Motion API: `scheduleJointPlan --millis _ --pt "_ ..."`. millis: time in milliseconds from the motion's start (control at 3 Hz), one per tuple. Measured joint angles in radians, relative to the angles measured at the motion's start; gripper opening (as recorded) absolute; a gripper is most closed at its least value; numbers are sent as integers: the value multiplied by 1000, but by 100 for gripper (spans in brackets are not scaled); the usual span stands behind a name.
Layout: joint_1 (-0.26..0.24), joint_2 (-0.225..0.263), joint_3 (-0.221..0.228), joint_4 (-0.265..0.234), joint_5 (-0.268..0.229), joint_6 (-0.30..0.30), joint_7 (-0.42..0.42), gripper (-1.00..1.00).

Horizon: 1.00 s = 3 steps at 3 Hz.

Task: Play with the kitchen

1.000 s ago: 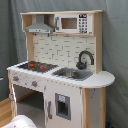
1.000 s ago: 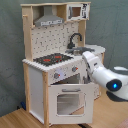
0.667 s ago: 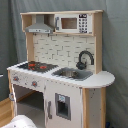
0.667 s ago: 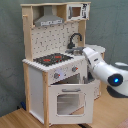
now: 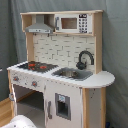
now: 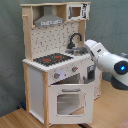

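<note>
In the second exterior view, the arm (image 6: 107, 60) reaches in from the second exterior view's right, beside the kitchen (image 6: 55, 65). Its wrist rises behind the counter edge near the oven door (image 6: 67, 100), which stands ajar. The gripper is hidden; whether it is released or clenched cannot be told. Judged step: lift away from the lower front. Next move calls for a clear path to a door or knob. Farther back stand the stovetop (image 5: 35, 65), sink (image 5: 72, 74), faucet (image 5: 85, 59) and microwave (image 5: 75, 23).
</note>
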Motion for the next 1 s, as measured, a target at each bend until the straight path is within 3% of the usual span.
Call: scheduleJointPlan --millis 333,1000 --pt "23 18 -24 -2 27 -20 -104 100" --pt "92 50 -70 -13 108 -124 -320 100"
